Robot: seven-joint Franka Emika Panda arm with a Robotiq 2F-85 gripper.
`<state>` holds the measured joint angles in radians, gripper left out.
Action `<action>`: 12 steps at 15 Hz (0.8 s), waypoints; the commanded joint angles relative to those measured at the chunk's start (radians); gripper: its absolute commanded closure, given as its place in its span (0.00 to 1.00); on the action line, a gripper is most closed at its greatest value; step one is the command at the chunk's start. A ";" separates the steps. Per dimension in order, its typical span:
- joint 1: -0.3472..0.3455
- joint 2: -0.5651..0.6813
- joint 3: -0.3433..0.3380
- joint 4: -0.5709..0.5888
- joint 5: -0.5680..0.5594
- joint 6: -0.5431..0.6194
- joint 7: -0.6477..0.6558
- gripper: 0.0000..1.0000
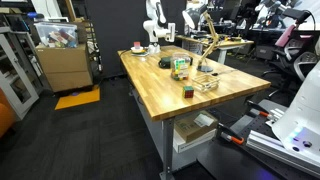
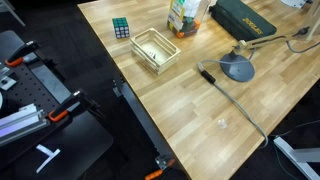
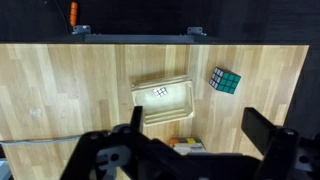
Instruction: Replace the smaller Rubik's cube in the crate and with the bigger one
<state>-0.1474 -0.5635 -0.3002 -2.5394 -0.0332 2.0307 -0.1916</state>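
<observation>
In the wrist view the pale slatted crate (image 3: pixel 167 110) lies on the wooden table below me. The smaller Rubik's cube (image 3: pixel 160 92) sits inside it, near its side toward the table edge. The bigger Rubik's cube (image 3: pixel 225 80) stands on the table beside the crate, apart from it. My gripper (image 3: pixel 200 135) hangs above the table, open and empty, with its fingers wide apart. The crate (image 2: pixel 155 50) and the bigger cube (image 2: pixel 121 28) show in both exterior views, also as the crate (image 1: pixel 207 82) and cube (image 1: pixel 187 91). The gripper is not visible there.
A green, colourful box (image 2: pixel 183 15) stands just beyond the crate and shows under my gripper (image 3: pixel 185 146). A dark green case (image 2: pixel 245 20) and a desk lamp with a round base (image 2: pixel 238 68) and a long arm are nearby. The table edge (image 3: pixel 160 42) is close to the crate.
</observation>
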 commanded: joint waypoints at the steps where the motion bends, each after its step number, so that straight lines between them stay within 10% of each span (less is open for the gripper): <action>1: -0.019 0.004 0.017 0.002 0.011 -0.002 -0.009 0.00; 12: 0.005 0.132 0.039 0.039 -0.003 0.109 -0.018 0.00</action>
<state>-0.1415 -0.5247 -0.2836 -2.5375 -0.0308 2.0919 -0.1920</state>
